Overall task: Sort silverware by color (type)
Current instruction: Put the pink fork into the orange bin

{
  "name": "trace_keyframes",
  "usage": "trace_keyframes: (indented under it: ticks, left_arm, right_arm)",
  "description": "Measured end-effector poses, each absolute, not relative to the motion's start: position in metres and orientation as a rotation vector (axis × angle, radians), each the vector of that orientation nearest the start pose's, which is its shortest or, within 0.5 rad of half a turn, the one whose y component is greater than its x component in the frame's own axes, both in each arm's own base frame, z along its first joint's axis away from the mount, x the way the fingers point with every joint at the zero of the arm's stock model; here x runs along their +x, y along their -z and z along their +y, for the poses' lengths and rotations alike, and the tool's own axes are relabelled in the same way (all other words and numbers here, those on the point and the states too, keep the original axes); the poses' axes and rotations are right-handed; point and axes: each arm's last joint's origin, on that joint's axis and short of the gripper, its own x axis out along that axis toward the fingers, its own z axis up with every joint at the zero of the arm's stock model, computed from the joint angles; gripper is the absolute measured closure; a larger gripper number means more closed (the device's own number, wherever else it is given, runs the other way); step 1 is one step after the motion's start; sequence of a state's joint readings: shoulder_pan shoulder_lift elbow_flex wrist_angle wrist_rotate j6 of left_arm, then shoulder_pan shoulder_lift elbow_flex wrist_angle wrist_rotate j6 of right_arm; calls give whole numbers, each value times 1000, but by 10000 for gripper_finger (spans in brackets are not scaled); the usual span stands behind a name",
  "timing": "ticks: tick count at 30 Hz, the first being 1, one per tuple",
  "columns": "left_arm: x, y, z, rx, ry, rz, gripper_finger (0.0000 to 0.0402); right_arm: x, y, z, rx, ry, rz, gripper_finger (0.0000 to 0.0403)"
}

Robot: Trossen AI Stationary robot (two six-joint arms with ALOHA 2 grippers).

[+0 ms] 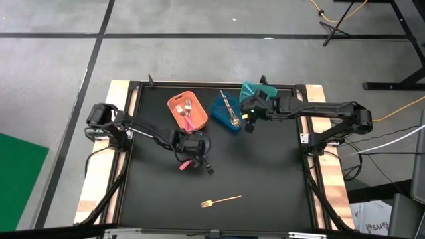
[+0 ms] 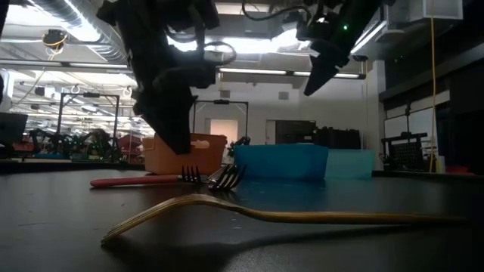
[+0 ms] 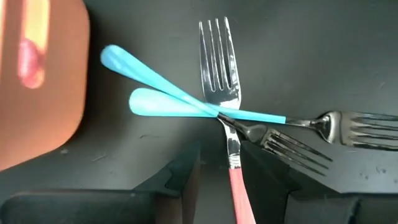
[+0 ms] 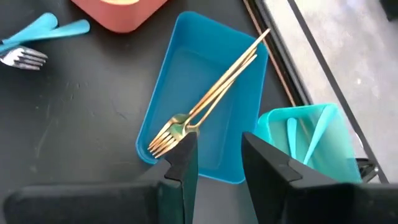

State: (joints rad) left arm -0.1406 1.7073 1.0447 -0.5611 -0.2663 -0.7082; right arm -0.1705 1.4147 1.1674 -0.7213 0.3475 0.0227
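My left gripper [image 1: 193, 154] [image 3: 239, 177] is open, low over a small pile of forks near the table's middle. A pink-handled fork [image 3: 227, 118] lies on the mat, and its handle [image 3: 239, 196] runs between the open fingers without visible touch. Two light-blue-handled forks [image 3: 180, 99] lie crossed with it. My right gripper [image 1: 248, 122] [image 4: 217, 155] is open and empty, raised over the blue bin [image 4: 186, 68], which holds three gold forks [image 4: 211, 99]. One gold fork [image 1: 221, 199] lies alone toward the near edge.
The orange bin [image 1: 187, 111] holds pink-handled pieces. The teal bin [image 4: 323, 149], beside the blue one at the far edge, holds light-blue-handled pieces. The three bins sit close together along the far side. Open black mat lies between the fork pile and the near edge.
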Motion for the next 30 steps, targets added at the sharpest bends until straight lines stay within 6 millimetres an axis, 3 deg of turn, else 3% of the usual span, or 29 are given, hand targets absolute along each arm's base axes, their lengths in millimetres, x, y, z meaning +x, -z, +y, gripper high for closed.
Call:
trace_keyframes:
  ticks: [12, 30]
  left_arm:
    - [325, -141, -42, -439, -472, 1192, 294]
    - [327, -134, -42, -437, -472, 1218, 294]
  right_arm:
    - [278, -271, -58, -65, 487, 978, 292]
    - [279, -271, -58, -64, 487, 973, 292]
